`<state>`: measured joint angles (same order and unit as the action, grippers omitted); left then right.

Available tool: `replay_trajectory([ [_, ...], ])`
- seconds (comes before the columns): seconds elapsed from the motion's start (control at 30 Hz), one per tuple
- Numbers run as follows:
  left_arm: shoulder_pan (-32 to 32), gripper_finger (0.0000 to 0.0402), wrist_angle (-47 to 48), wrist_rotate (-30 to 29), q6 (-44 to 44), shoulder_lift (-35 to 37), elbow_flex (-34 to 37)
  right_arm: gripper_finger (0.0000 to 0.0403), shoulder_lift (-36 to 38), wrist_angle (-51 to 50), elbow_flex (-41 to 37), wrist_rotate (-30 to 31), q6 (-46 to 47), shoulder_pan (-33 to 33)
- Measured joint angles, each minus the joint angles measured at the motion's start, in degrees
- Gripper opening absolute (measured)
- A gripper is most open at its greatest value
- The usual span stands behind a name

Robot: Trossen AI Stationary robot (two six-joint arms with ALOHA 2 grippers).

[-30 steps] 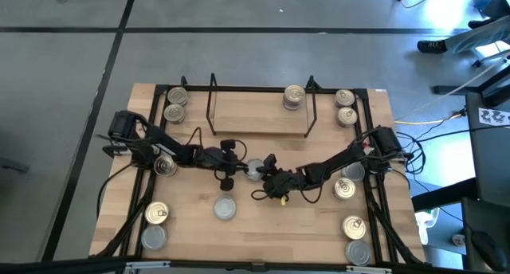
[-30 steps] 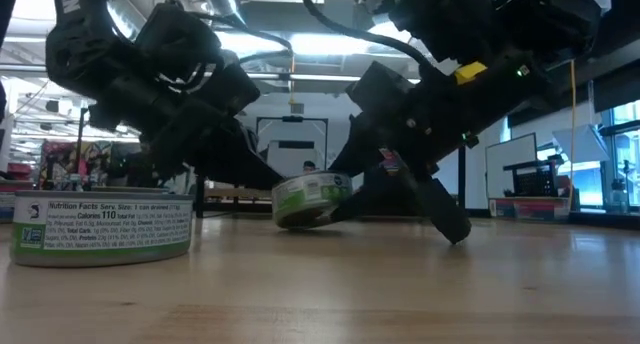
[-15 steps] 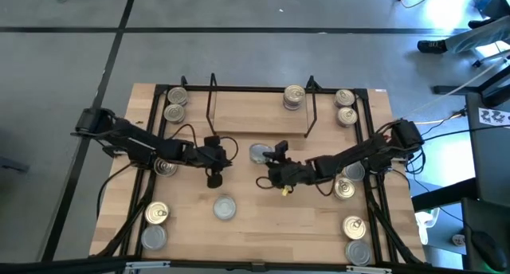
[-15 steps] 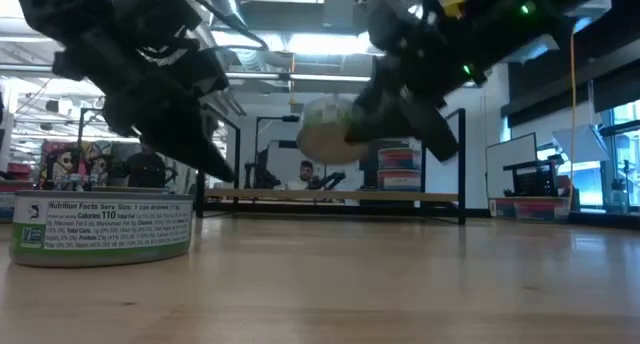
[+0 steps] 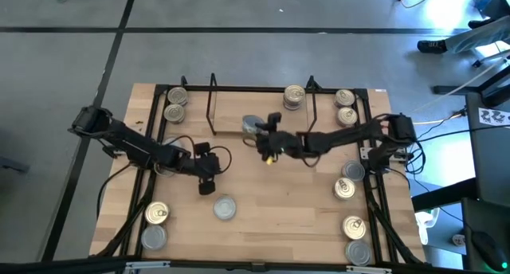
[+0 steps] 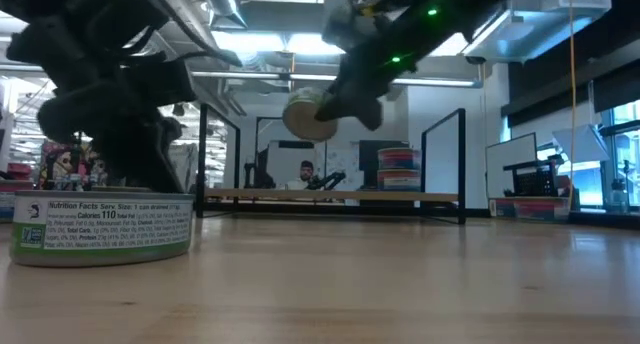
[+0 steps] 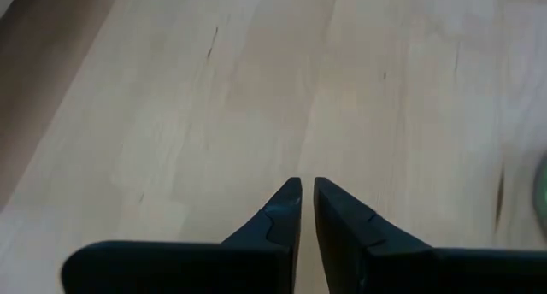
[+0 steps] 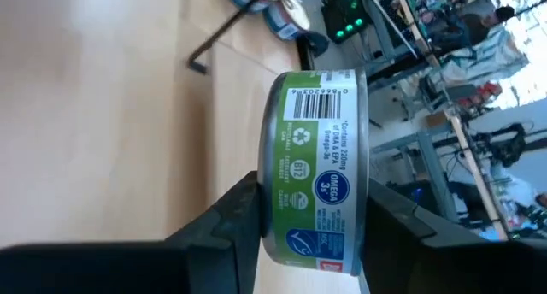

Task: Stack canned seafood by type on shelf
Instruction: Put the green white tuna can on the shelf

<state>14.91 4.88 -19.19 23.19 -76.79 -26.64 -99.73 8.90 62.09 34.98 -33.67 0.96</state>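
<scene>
Item one, my right gripper [image 5: 256, 131]: clamped on a green-labelled tin [image 8: 314, 170], jaws pressed on its flat top and bottom, tin on edge; it hangs in the air over the front edge of the shelf [image 5: 239, 111], clear of the board in the low view. Item two, my left gripper [image 7: 306, 198]: fingers nearly together with only a thin slit between them, nothing in them, low over bare table [image 5: 271, 218] left of centre. Item three, the shelf: black wire frame, light board, one stack of gold-topped tins [image 5: 293, 97] at its right end. Item four, loose tins on the table: two gold lids at the back left corner [image 5: 175, 103]; two at the back right [image 5: 345, 107]; a silver one [image 5: 224, 208] in front of the left gripper; others along both side edges.
</scene>
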Motion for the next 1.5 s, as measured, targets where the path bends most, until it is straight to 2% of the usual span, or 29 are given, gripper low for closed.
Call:
replay_trajectory([
  [0.13, 1.5, 0.0033, 1.4, -0.9, 0.7, 0.0, 0.0, 0.0146, -3.6, -0.3, 3.3, -7.0, 0.0, -4.3],
  [0.33, 1.6, 0.0033, 2.2, -1.0, 0.7, 0.0, 0.0, 0.0146, -9.7, 0.7, 8.9, -12.7, 0.9, -9.5],
  [0.7, 1.6, 0.0033, 2.2, -1.0, 0.7, 0.0, 0.0, 0.0146, -20.2, 1.2, 18.3, -14.2, 1.9, -14.4],
  [0.83, 1.6, 0.0033, 2.0, -1.0, 0.7, 0.0, 0.0, 0.0148, -22.1, 1.6, 21.1, -16.6, 1.9, -15.8],
  [1.03, 1.6, 0.0033, 2.0, -1.0, 0.7, 0.0, 0.0, 0.0171, -24.9, 1.5, 23.8, -17.9, 1.8, -16.9],
  [1.23, 1.6, 0.0033, 2.0, -1.0, 1.1, 0.0, 0.0, 0.0176, -25.6, 2.4, 24.3, -19.5, 1.7, -16.8],
  [1.33, 1.6, 0.0033, 2.0, -1.0, 1.1, 0.0, 0.0, 0.0191, -25.7, 2.9, 24.3, -20.3, 1.8, -16.8],
  [1.5, 1.6, 0.0033, 2.0, -1.0, 1.1, 0.0, 0.0, 0.0245, -25.7, 3.4, 24.3, -20.4, 1.8, -16.7],
])
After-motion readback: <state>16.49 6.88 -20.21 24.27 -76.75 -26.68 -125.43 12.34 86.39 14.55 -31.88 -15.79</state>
